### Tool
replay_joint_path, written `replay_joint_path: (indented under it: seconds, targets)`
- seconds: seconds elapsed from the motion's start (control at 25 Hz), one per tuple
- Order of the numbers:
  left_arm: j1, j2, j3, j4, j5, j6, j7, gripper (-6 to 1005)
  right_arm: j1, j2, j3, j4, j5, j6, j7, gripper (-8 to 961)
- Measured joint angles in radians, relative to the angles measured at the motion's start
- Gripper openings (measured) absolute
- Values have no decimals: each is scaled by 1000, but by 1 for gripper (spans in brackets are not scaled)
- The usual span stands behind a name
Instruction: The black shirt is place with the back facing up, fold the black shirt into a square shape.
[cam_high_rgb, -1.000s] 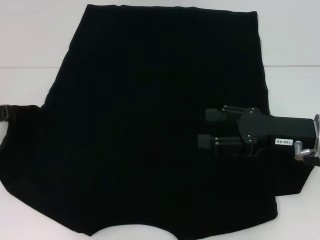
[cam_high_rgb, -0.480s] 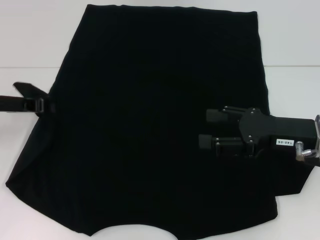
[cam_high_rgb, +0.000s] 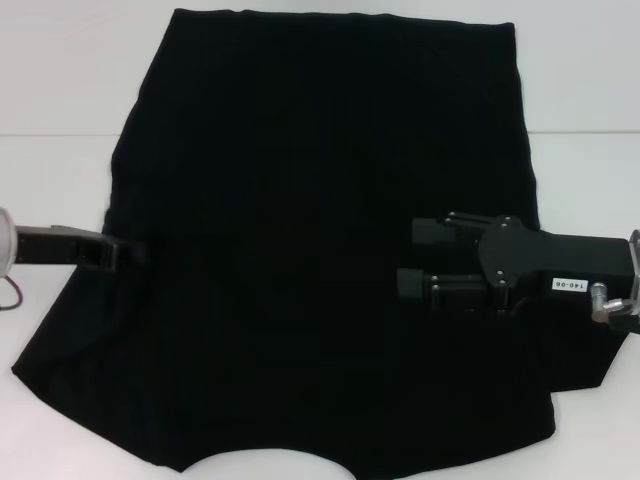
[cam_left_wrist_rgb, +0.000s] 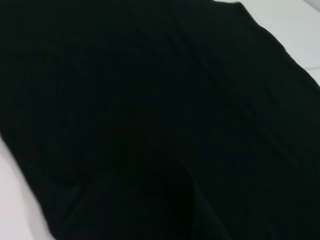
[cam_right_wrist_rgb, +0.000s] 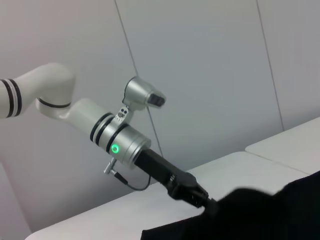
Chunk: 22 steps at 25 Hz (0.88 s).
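Looking down, I see the black shirt (cam_high_rgb: 320, 250) spread flat over most of the white surface (cam_high_rgb: 60, 80). My left end effector (cam_high_rgb: 125, 252) pinches the shirt's left edge, clenched on the cloth. My right end effector (cam_high_rgb: 412, 258) rests over the shirt's right side, fingers apart, grasping nothing.

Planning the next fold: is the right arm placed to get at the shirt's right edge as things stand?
Probably yes. The right gripper already lies over the black shirt near its right edge, jaws apart, with nothing between. The left gripper is at the opposite edge, out of the way.
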Motion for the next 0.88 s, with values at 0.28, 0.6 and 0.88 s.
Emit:
replay_joint_path:
  seconds: [0.28, 0.6, 0.88]
  targets:
    - [-3, -13, 58, -1, -1, 12, -16, 2, 7, 1, -1, 0, 0, 0, 0, 883]
    - [-16, -9, 54, 30, -116, 189, -2, 226, 7, -18, 7, -7, 25, 16, 73, 883]
    - [32, -29, 55, -64, -399, 420, 372, 521, 3, -119, -7, -21, -48, 160, 555, 883]
